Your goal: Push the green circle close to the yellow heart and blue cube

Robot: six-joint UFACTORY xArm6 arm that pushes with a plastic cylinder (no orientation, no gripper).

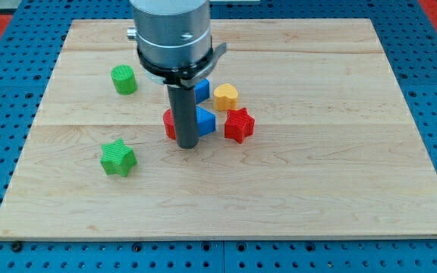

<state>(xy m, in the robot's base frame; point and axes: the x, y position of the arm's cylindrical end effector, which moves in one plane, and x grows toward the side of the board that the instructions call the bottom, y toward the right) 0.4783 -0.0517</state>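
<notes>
The green circle [124, 80] stands at the view's upper left of the wooden board [317, 174]. The yellow heart [225, 97] sits near the board's middle, with a blue block [202, 90] just to its left, partly hidden by the arm. A second blue block [205, 120] lies below them. My tip [186, 144] rests on the board just left of this lower blue block and far to the right and below the green circle. A red block [170, 125] shows partly behind the rod on its left.
A red star [239, 125] lies right of the lower blue block. A green star [117, 158] sits at the view's lower left. The arm's grey body [170, 34] hangs over the board's top middle. A blue pegboard [6, 98] surrounds the board.
</notes>
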